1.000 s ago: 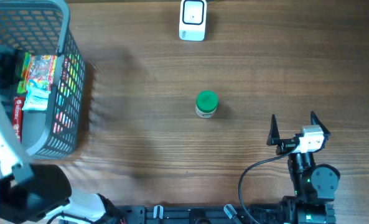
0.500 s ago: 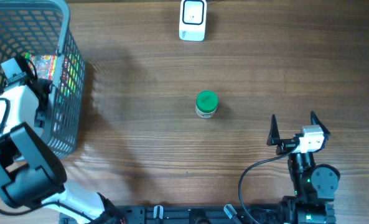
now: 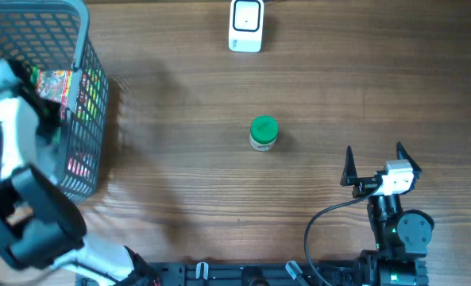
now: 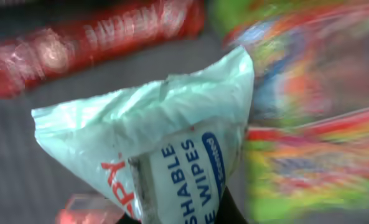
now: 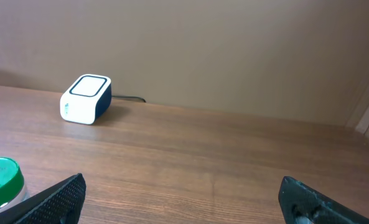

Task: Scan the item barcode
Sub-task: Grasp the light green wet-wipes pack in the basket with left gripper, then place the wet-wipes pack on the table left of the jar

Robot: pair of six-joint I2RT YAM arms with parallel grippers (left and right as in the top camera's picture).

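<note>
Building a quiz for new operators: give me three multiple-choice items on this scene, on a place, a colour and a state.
1. The scanner stands: A on a shelf; B at the table's far edge; C on the floor.
2. The jar's lid is: A red; B green; C blue.
3. The right claw is: A open; B shut on the jar; C shut, empty.
B, it sits at the top in the overhead view; B, bright green from above; A, its fingers stand wide apart.

The tabletop (image 3: 179, 167) is brown wood-grain, smooth and matt. The basket (image 3: 82, 36) is grey plastic mesh. The wipes packet (image 4: 140, 130) is crinkled, glossy pale-green film. The scanner (image 3: 245, 25) is smooth white plastic.
</note>
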